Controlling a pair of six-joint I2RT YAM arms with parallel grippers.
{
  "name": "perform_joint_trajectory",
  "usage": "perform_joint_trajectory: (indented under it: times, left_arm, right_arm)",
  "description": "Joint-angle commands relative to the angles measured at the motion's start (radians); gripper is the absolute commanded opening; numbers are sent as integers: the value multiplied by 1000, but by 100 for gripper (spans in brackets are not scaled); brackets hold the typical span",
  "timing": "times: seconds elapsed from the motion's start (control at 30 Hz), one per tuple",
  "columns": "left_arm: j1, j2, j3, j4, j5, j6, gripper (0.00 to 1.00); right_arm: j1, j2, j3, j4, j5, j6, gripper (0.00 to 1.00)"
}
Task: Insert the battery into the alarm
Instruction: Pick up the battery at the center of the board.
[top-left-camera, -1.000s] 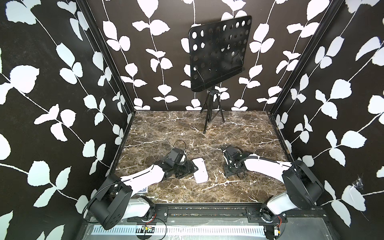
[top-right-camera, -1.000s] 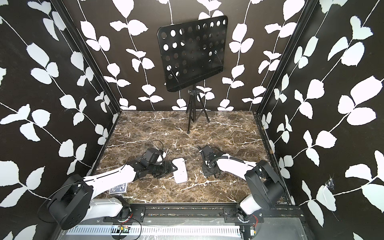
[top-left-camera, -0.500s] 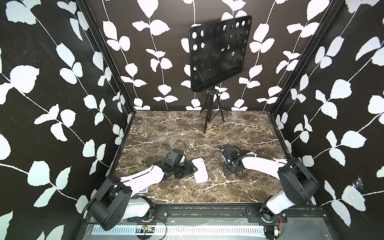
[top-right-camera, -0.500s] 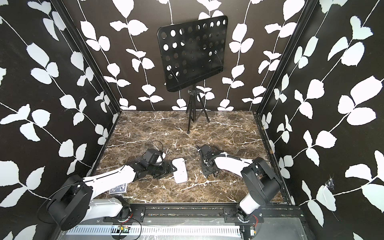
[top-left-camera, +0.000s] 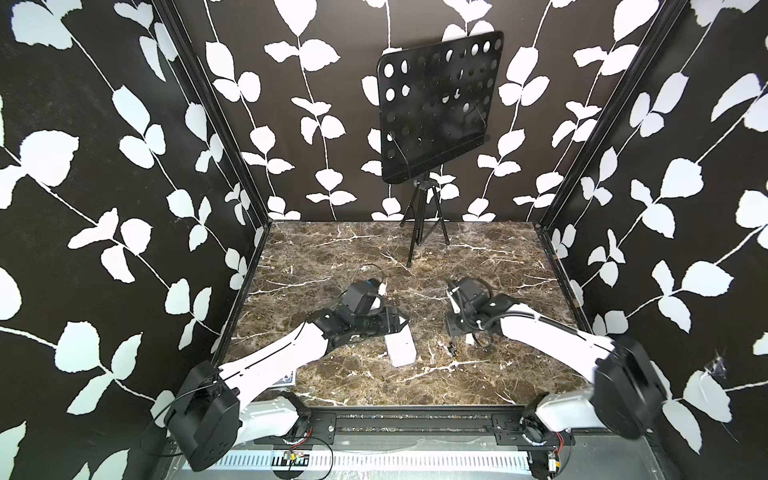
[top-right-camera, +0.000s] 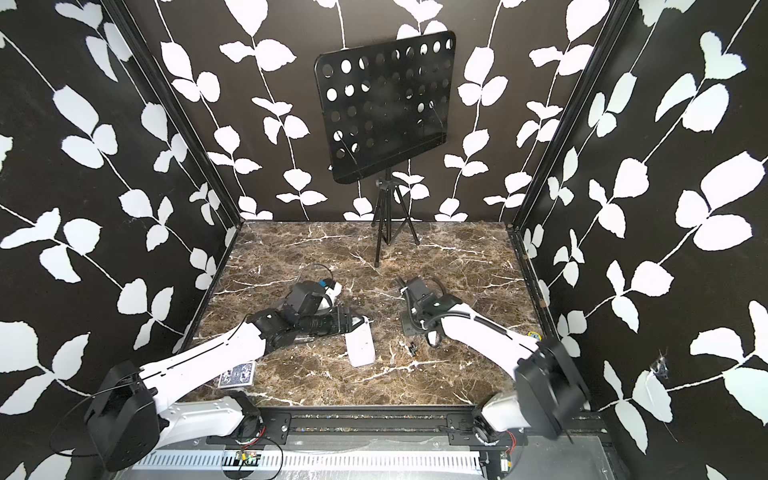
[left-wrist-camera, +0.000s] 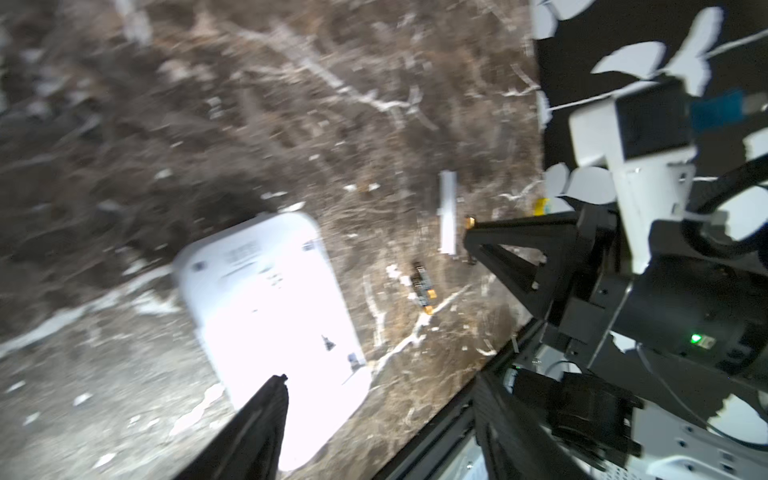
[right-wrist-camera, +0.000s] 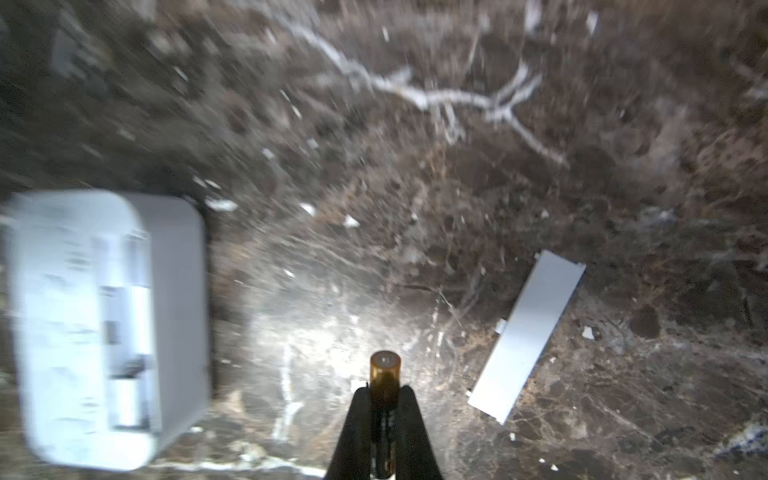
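**Battery** (right-wrist-camera: 385, 368): one slim cylinder cell with an amber-capped end.
- Location: in the right gripper (right-wrist-camera: 385, 388), over the table (right-wrist-camera: 457, 166) and well apart from the alarm.
- Grip: the fingers (right-wrist-camera: 357, 415) are closed nearly together on the barrel, one on each side. The capped end sticks out past the tips.
- Handling, as you should judge it: light, rigid and smooth-skinned. It is likely to pivot or slide along the pads if its tip is pushed against anything.
- Where to hold: take it mid-barrel and leave enough free end to enter the slot first.

**Alarm** (top-left-camera: 401, 349): white rounded plastic case, lying back-up on the table between the two arms, right by the left gripper.
- Slot (right-wrist-camera: 124, 332): uncovered. The right wrist view is too blurred for you to tell what lies in it.
- Handling: probably light and hard-shelled, so expect it to skate on the polished marble under a sideways push.
- Where to hold: brace it at an end or along its long edges, clear of the slot.

**Left gripper** (left-wrist-camera: 379, 376): jaws wide apart. One finger is over the alarm's back and its mate is beyond the case's edge. Nothing is clamped, and you cannot tell whether it touches.

**Cover** (right-wrist-camera: 528, 336): flat white strip, loose on the table near the right gripper.

**Second battery** (left-wrist-camera: 423, 286): lying on the table between the alarm and the cover.
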Motion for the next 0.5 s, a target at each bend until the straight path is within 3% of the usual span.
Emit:
perform_joint_trajectory:
  times: [0.0,0.17,0.47]
  left_arm:
    - [-56,-9,41,79,-85,51,65]
    - [-95,-2,13,341,-112,30,55]
    - [-116,21,71,419,-126,151,44]
  right_arm:
    - [-28,-91,41,108,-104,196,4]
    - [-55,-141,104,256,-198,416,5]
    - [-44,-138,165,373,-292,538,5]
